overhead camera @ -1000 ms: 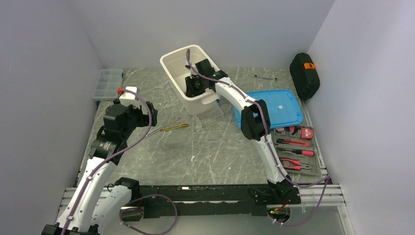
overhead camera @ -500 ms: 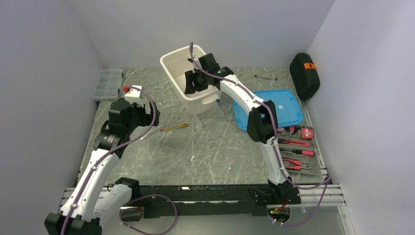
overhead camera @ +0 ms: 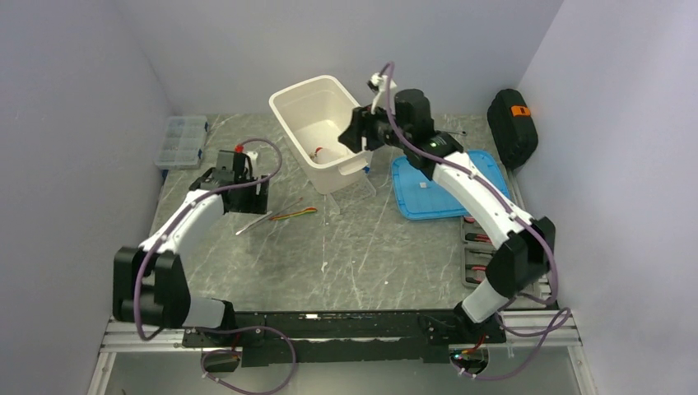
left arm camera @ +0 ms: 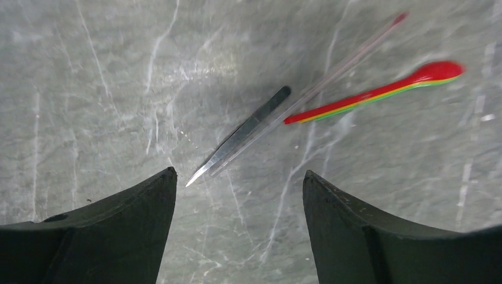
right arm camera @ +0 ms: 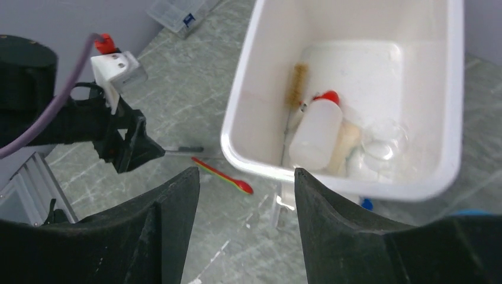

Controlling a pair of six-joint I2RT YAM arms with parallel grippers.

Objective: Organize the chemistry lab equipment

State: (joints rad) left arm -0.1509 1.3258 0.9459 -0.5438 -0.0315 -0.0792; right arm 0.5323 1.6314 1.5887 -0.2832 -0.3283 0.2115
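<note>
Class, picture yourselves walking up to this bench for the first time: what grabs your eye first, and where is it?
The white bin at the back of the table stands out, with a squeeze bottle with a red nozzle lying inside it. Just right of it lies a bright blue lid. On the grey tabletop, a red, yellow and green spoon lies beside metal tweezers, under the open left end effector.

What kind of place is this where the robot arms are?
Probably a robot practice booth set up like a lab bench: two arms at a walled-in table, a white bin holding a squeeze bottle and brush, tweezers nearby.
</note>
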